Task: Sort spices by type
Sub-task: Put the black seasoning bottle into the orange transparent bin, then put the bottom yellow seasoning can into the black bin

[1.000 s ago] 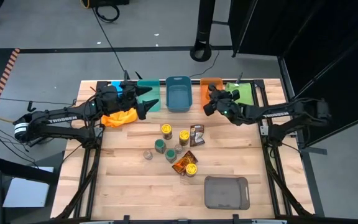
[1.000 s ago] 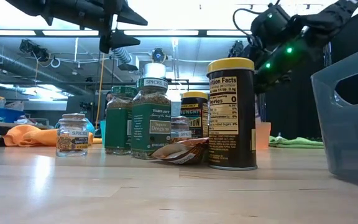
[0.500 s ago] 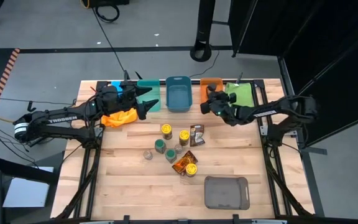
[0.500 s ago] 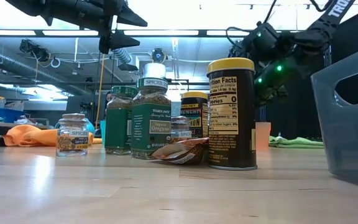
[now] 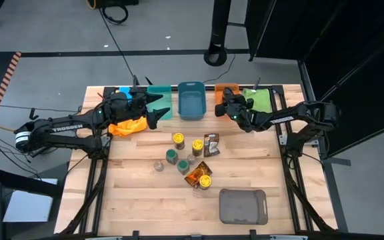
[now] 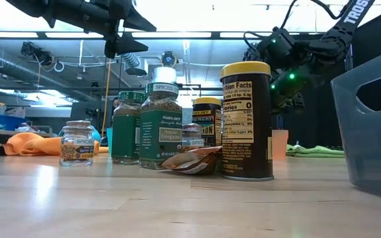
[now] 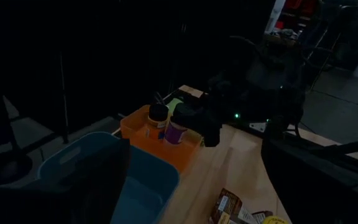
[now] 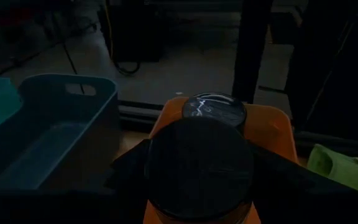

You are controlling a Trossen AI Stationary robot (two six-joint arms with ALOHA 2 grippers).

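Note:
Several spice jars (image 5: 178,139) with yellow, green or grey lids and two foil packets (image 5: 211,143) sit in a cluster mid-table. My right gripper (image 5: 227,107) is over the orange bin (image 5: 227,89) at the far edge, shut on a dark-lidded jar (image 7: 178,129) with a purple label. A second dark-lidded jar (image 7: 157,116) stands in that bin. My left gripper (image 5: 157,108) hovers open by the teal bin (image 5: 160,100), with nothing between its fingers. My right gripper pinches the jar's round sides just below the dark lid (image 8: 197,163) between its two fingers (image 8: 127,172). It comes from the table's right side, slanting slightly down. The jar stays roughly upright, its lower part inside the orange bin's rim; whether it rests on the floor I cannot tell.
A blue bin (image 5: 192,100) stands between the teal and orange ones, with a green cloth (image 5: 260,100) at the far right. An orange cloth (image 5: 127,125) lies under my left arm. A flat grey tray (image 5: 243,205) sits near the front edge.
My right gripper, with the jar, has sunk a little and gone toward the orange bin at the far edge, while its wrist has rolled. The jar now sits lower over the bin. My left arm has kept still.

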